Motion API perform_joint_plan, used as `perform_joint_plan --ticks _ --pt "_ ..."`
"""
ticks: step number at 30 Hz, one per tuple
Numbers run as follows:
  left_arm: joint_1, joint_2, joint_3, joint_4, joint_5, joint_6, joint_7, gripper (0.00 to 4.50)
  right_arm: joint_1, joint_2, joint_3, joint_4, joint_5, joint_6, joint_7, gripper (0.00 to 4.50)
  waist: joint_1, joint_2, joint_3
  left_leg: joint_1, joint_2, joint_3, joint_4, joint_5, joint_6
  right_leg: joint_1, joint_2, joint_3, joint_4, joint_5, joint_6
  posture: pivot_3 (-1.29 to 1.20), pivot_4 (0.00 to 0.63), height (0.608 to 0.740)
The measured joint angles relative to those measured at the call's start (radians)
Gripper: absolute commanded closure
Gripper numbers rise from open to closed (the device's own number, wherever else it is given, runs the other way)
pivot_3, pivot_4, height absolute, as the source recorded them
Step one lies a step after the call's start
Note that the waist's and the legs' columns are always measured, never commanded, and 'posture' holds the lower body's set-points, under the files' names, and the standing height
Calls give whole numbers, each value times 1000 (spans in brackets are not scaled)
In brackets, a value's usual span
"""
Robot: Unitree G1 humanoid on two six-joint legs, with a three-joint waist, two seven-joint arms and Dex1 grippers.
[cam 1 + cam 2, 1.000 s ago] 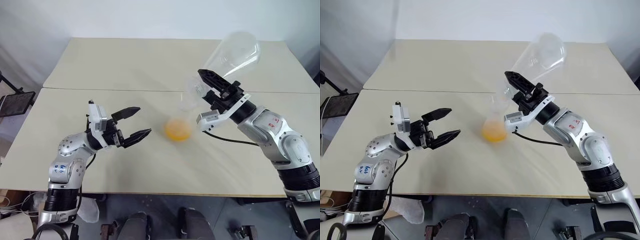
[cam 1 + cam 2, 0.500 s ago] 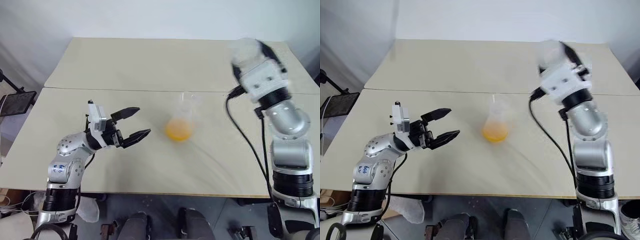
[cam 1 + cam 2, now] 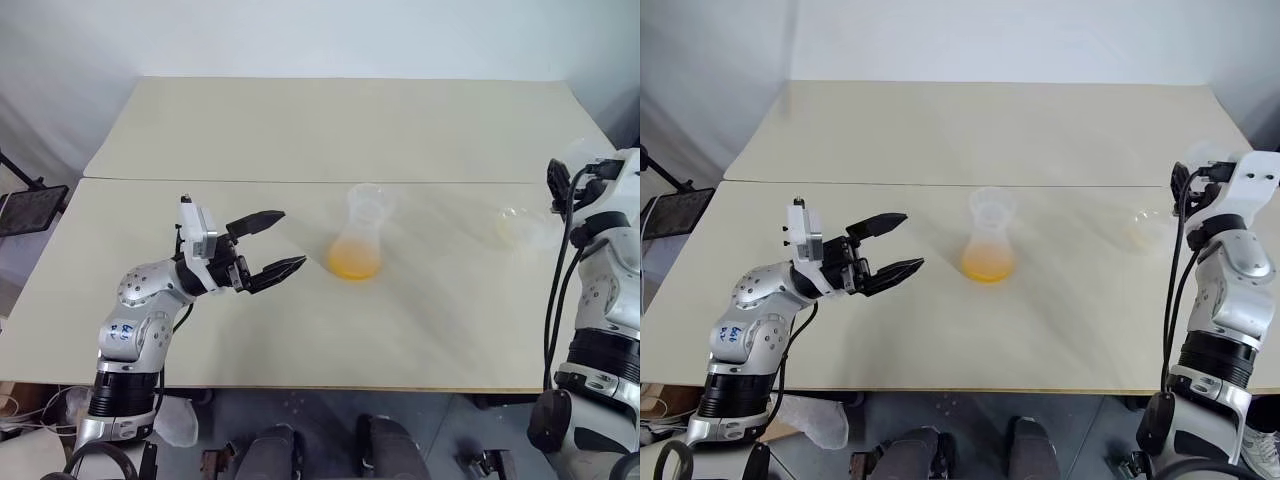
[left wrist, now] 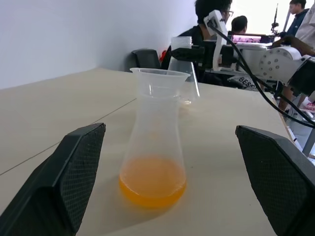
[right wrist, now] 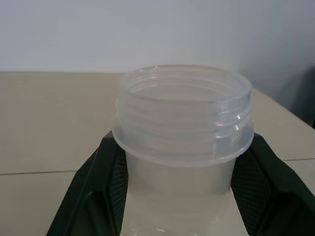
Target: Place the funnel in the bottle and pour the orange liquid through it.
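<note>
Standing just beyond left gripper (image 3: 287,242): bottle (image 3: 358,237)

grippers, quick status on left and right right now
Left gripper: open, holding nothing.
Right gripper: shut on the neck of the larger clear flask.

Soft, even light falls from above; shadows on the table (image 3: 300,130) are faint. The wide flask (image 3: 520,228) at the right edge looks smeared. In the left wrist view, the background people are fairly sharp.
</note>
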Motion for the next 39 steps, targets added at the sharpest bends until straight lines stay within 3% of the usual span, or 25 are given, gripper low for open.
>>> perform_joint_plan --ticks 6,18,24,33,39 --pt "0 -1 -1 0 0 0 5 0 13 -3 5 36 80 -33 47 19 4 0 0 0 0 -1 1 0 0 0 -1 0 0 0 0 0 150 740" --pt "16 31 18 -2 -6 11 -1 0 126 -86 26 -103 125 -39 106 19 7 0 0 -1 0 -1 1 0 0 1 -1 1 -1 0 0 0 150 740" --pt "18 100 39 6 -10 21 -73 0 164 -136 -17 -116 190 -54 160 19 5 0 0 0 0 -1 1 0 0 1 -1 0 -2 0 0 0 150 740" --pt "50 108 84 5 -19 17 -80 0 189 -213 -79 -127 252 -132 234 19 5 0 0 0 0 -1 0 0 0 1 -2 0 -2 0 0 0 150 740" --pt "122 137 92 -12 -23 50 -77 0 180 -268 -59 -217 374 -109 393 19 4 0 0 0 2 -2 0 0 0 2 -2 3 -3 0 0 0 150 740"
